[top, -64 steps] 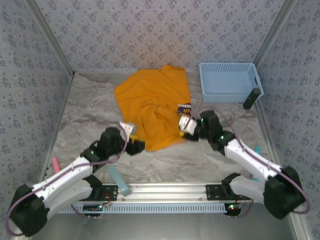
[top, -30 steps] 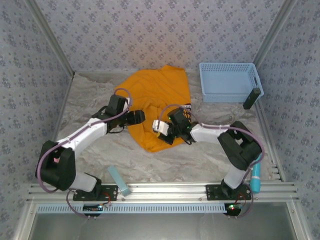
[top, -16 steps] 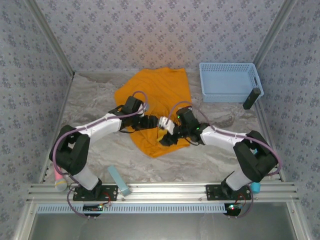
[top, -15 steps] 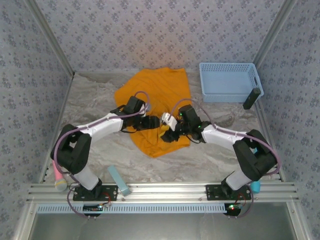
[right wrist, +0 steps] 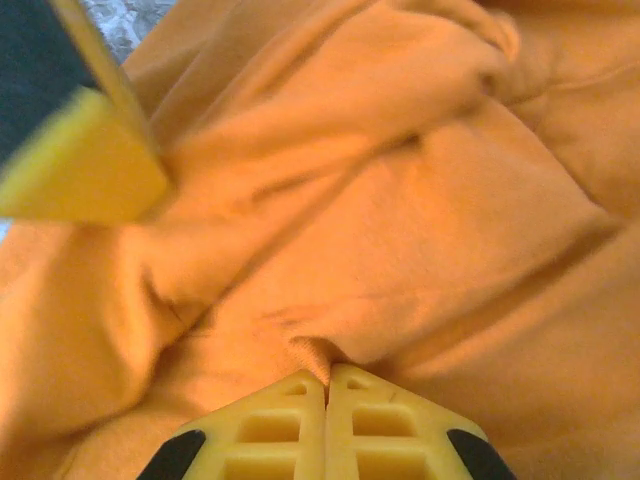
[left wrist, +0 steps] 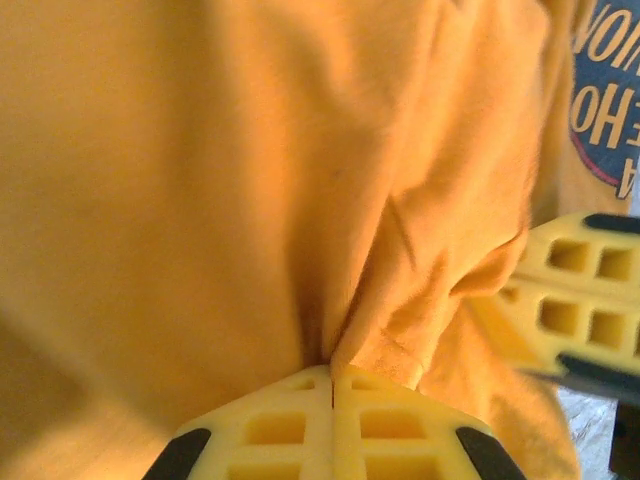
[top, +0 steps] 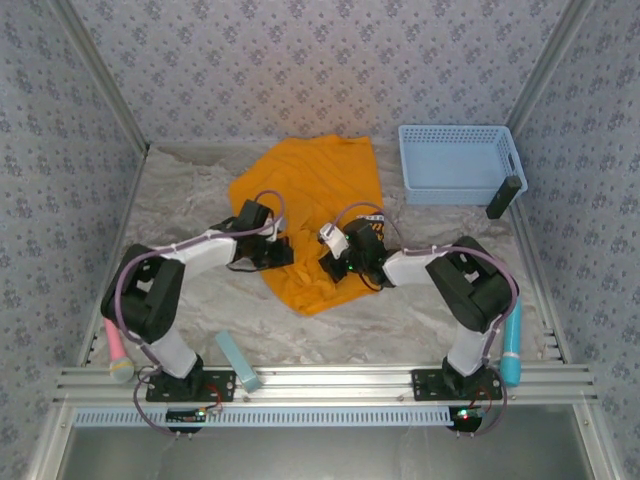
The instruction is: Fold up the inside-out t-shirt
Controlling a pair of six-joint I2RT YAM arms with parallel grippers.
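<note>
The inside-out t-shirt (top: 315,190) is orange-yellow and lies crumpled in the middle of the table, reaching toward the back. My left gripper (top: 283,252) sits at its left side, shut on a pinched fold of the t-shirt (left wrist: 400,330). My right gripper (top: 328,266) sits just right of it on the cloth's middle, shut on a small ridge of the t-shirt (right wrist: 320,355). Dark printed lettering (left wrist: 605,90) shows at the upper right of the left wrist view, above the right gripper's yellow fingers (left wrist: 570,300). The left gripper's fingertip (right wrist: 85,165) shows in the right wrist view.
A light blue plastic basket (top: 458,163) stands at the back right with a dark object (top: 504,197) leaning at its corner. A pale blue block (top: 238,360) lies near the front rail. A pink-handled tool (top: 116,350) lies front left, a teal one (top: 511,345) front right.
Both grippers have come in over the shirt's middle and drawn close together. The left gripper has shut on a fold of cloth. The right gripper has shut on the cloth.
</note>
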